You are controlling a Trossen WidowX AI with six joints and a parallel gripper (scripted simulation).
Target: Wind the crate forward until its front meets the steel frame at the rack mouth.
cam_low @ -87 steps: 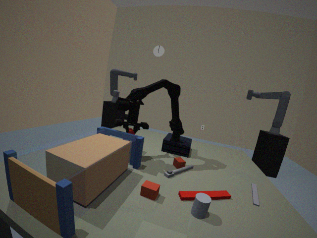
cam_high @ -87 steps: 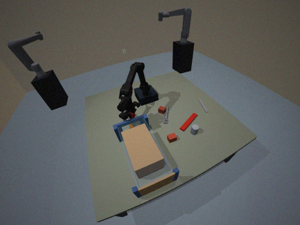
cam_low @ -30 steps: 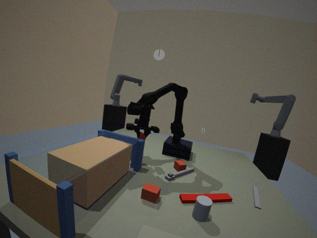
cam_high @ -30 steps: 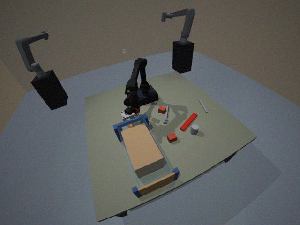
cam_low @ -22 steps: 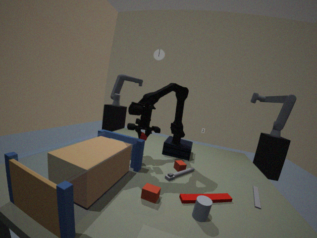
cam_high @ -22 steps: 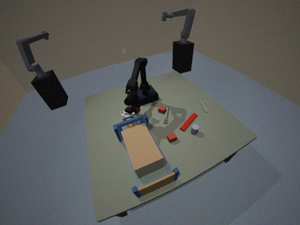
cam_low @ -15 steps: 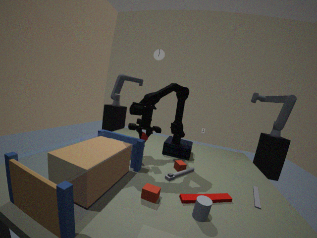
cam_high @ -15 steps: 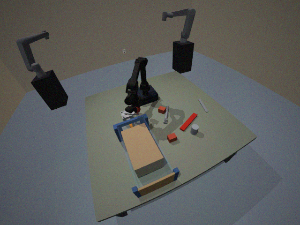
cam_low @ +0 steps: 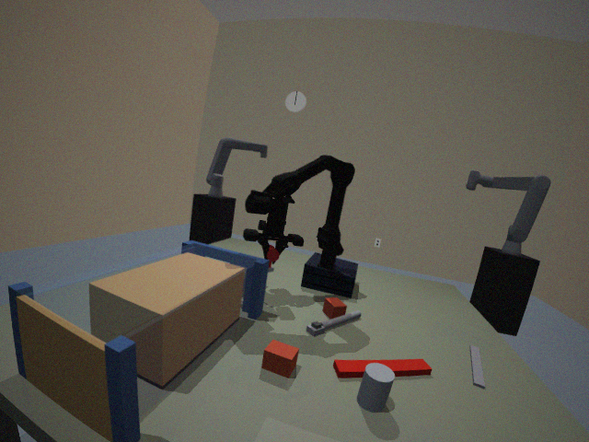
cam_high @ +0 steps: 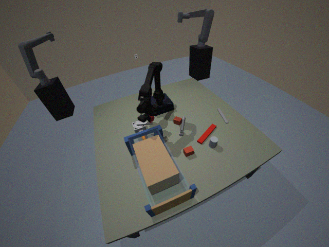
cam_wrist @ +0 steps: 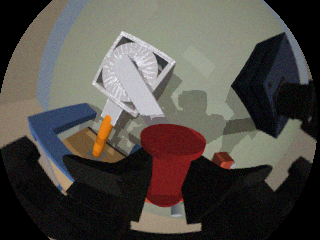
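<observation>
Gripping red knob [cam_high: 151,118] [cam_low: 272,254] [cam_wrist: 173,162], hand [cam_high: 150,119] [cam_low: 272,259] [cam_wrist: 167,142] clamped, fingers partly apart around it.

On the counter [cam_high: 212,164] [cam_low: 304,418] there were two orange-red blocks [cam_high: 188,151] [cam_low: 281,358], one red bar [cam_high: 206,133] [cam_low: 383,367], one grey cylinder [cam_high: 213,142] [cam_low: 375,386], one thin pale strip [cam_high: 222,115] [cam_low: 477,366], one grey wrench-like tool [cam_high: 182,125] [cam_low: 334,322], one crate [cam_high: 157,162] [cam_low: 166,295] and one winch [cam_high: 139,126] [cam_wrist: 132,72]. Beyond the counter stood two grey arms [cam_high: 28,57] [cam_low: 530,204] on two black pedestals [cam_high: 54,99] [cam_low: 503,290], at ten and one o'clock in the top view. The exterior view showed one wall clock [cam_low: 295,101] at twelve.
</observation>
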